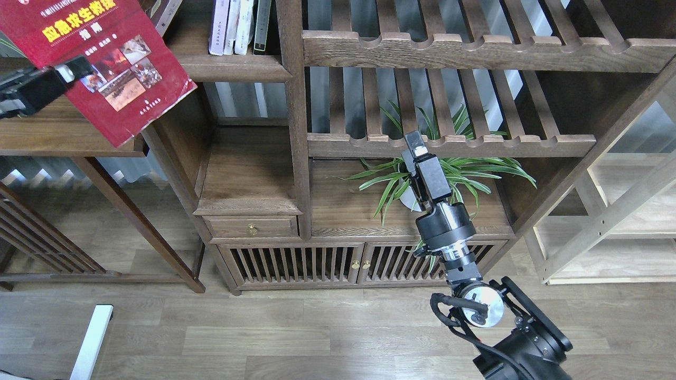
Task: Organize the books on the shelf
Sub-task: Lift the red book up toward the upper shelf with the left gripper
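Observation:
The thick red book (113,68) with cover photos hangs tilted at the top left, above the brown table. My left gripper (71,71) is shut on its left edge, one silver-tipped finger lying across the cover. The shelf (232,66) with the rounded moulded front edge is just right of it and holds several upright books (240,26), pale ones and a dark one. The maroon book cannot be told among them. My right gripper (414,142) points up in front of the slatted rack, seen end-on and holding nothing I can see.
A green potted plant (449,169) stands behind my right arm on the cabinet top. Slatted racks (454,50) fill the upper right. A small drawer (251,228) and slatted doors sit below. A brown table (58,132) is at left, a pale frame (607,221) at right.

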